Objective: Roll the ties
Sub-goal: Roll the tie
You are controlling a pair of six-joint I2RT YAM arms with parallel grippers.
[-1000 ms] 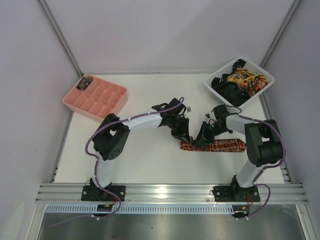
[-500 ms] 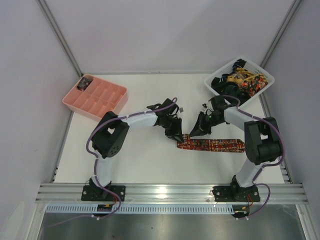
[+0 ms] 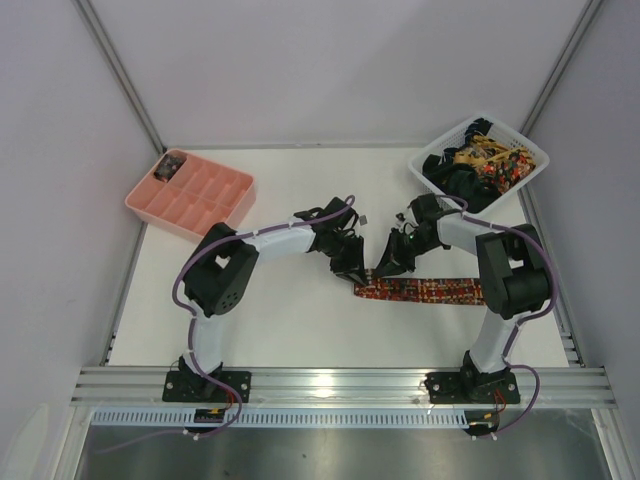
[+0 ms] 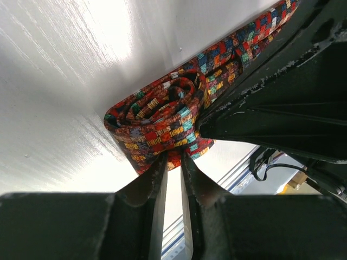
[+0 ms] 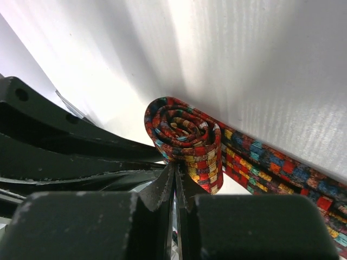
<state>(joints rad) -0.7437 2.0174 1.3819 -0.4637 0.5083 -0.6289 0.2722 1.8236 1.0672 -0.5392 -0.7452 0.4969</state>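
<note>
Near the table's [image 3: 300,320] middle, the left gripper [image 4: 172,158] pinches the tie's [image 4: 162,116] rolled end. The right gripper [image 5: 175,165], pressed together, apparently touches it.

No legible text, label, brand mark, number or sign is found in any of the three views. The tie [image 4: 162,119] carries only a pattern of small coloured blocks, which form no characters.
</note>
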